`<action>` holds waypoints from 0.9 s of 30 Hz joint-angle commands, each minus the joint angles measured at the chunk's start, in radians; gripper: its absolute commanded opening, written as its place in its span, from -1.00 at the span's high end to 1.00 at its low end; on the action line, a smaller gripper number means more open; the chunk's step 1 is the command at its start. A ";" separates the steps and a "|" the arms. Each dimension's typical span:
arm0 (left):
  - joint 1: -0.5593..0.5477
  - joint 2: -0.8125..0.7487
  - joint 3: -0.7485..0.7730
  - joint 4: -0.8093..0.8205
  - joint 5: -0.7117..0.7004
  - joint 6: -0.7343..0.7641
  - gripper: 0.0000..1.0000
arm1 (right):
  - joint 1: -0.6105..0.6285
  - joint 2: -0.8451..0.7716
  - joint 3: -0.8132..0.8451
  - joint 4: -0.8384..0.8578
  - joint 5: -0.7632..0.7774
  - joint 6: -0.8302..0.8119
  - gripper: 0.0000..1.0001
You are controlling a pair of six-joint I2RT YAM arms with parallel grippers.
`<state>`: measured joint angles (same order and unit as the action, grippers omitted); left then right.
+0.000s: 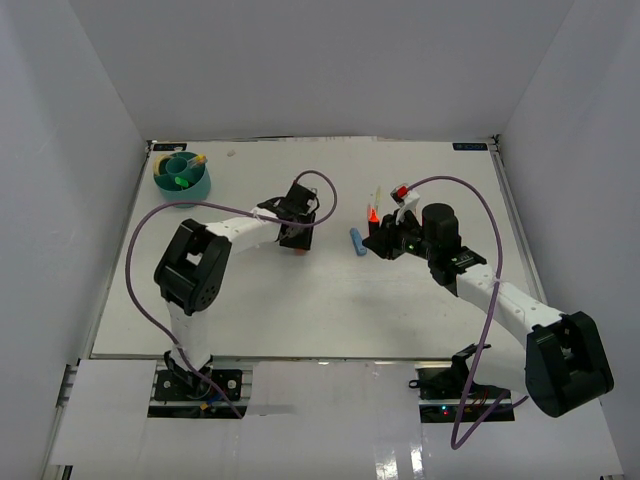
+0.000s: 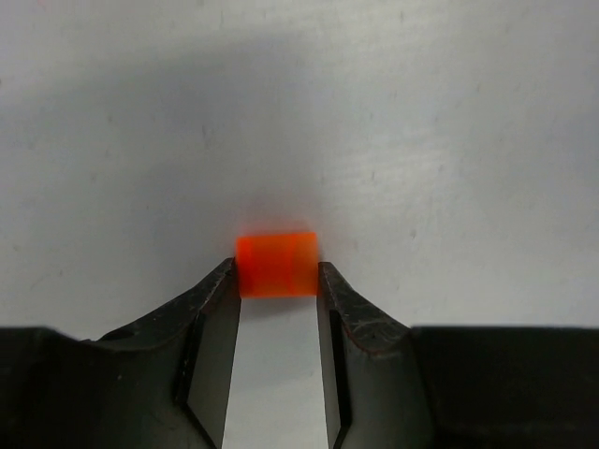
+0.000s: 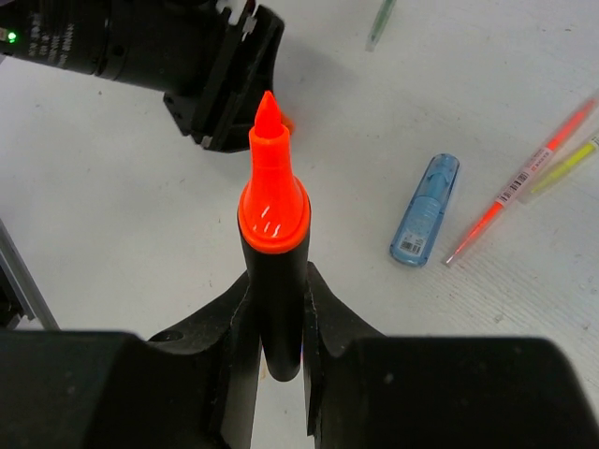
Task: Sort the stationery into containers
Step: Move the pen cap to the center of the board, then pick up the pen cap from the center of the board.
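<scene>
A small orange piece point(image 2: 277, 265) is just above the white table, and my left gripper point(image 2: 277, 281) has a fingertip against each of its sides. From above, this gripper point(image 1: 298, 243) is at the table's middle. My right gripper point(image 3: 278, 299) is shut on the black barrel of an orange-black highlighter point(image 3: 273, 215), whose bare orange tip points away from the wrist. In the top view the right gripper point(image 1: 378, 238) is to the right of the left one. The round teal organiser point(image 1: 181, 175) stands at the far left corner with several items in it.
A blue highlighter point(image 3: 426, 209) lies on the table just beside the held one, also visible from above point(image 1: 356, 241). Thin orange and yellow pens point(image 3: 519, 182) lie beyond it. A pale green pen point(image 3: 382, 19) is farther off.
</scene>
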<state>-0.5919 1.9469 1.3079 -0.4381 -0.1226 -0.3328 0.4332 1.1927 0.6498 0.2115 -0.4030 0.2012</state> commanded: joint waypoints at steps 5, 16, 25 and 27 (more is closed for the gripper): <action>-0.013 -0.207 -0.209 -0.042 0.069 0.159 0.14 | -0.004 0.004 -0.012 0.057 -0.051 0.020 0.85; -0.023 -0.319 -0.335 0.001 0.097 0.357 -0.29 | -0.004 0.002 -0.024 0.069 -0.068 0.023 0.85; -0.022 -0.434 -0.223 -0.082 0.075 -0.011 -0.87 | -0.004 -0.021 -0.030 0.057 -0.063 0.009 0.85; -0.022 -0.444 -0.202 -0.186 -0.001 -0.176 -0.96 | -0.002 -0.025 -0.030 0.049 -0.057 0.004 0.85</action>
<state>-0.6109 1.5757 1.0515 -0.5224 -0.0544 -0.2386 0.4332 1.1927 0.6243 0.2359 -0.4549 0.2203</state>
